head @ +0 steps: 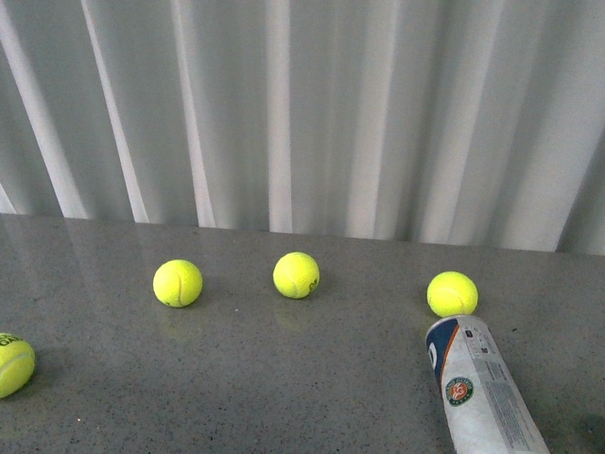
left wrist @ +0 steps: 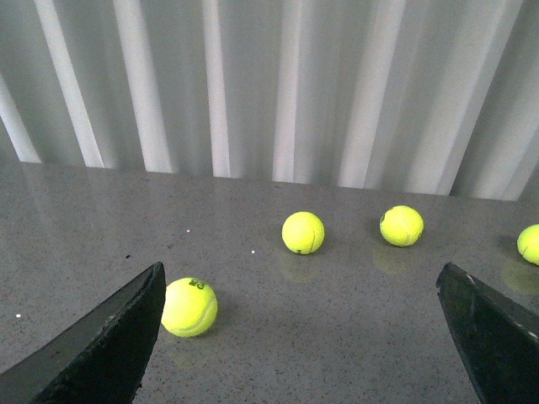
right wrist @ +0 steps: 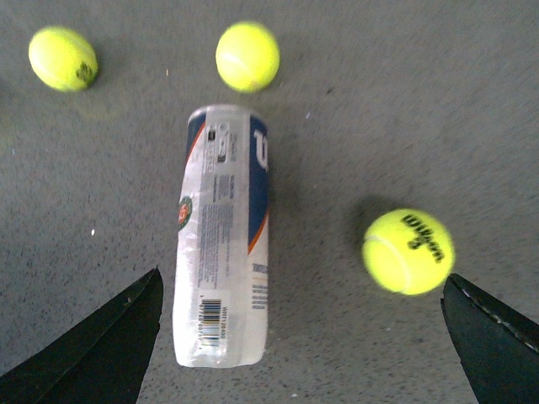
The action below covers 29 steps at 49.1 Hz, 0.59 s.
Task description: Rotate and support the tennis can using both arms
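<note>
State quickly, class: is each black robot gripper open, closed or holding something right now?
Left gripper: open, holding nothing.
Right gripper: open, holding nothing; the clear plastic tennis can lies ungripped.

Grey speckled tabletop (head: pixel 284 397), kinda glossy. Using the middle ball (head: pixel 296 275) as the clock centre in the front view: the left ball (head: pixel 178 283) sits at 9 o'clock and the right ball (head: pixel 452 293) at 3. The tennis can (head: pixel 477 388) lies flat on its side at 4, far end just beside that right ball. A fourth ball (head: pixel 9 364) is half cut off at 8. The right wrist view also shows a printed ball (right wrist: pixel 408 251) near the can's side, not touching.
</note>
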Motion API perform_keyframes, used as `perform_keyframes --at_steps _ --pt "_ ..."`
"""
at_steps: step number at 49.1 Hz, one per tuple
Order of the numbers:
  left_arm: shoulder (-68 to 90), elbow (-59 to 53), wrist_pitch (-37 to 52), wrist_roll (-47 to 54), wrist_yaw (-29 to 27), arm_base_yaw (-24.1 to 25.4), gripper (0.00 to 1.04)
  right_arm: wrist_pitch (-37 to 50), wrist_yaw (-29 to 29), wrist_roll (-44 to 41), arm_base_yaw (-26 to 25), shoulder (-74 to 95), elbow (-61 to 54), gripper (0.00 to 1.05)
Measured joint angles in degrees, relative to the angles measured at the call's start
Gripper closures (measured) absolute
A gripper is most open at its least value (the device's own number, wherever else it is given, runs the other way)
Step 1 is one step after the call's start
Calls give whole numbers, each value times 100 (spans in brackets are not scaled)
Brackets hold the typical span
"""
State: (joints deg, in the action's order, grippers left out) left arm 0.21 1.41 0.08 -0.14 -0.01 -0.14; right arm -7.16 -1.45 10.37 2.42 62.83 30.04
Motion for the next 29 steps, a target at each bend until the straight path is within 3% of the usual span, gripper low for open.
perform_keyframes --at_steps 11,21,29 --pt "0 0 0 0 2 0 7 249 -55 153 356 2463 1019 7" --pt "0 0 0 0 2 0 7 378 -361 315 619 3613 1628 7" --pt "0 0 0 0 2 0 7 400 -291 476 737 4229 1899 7"
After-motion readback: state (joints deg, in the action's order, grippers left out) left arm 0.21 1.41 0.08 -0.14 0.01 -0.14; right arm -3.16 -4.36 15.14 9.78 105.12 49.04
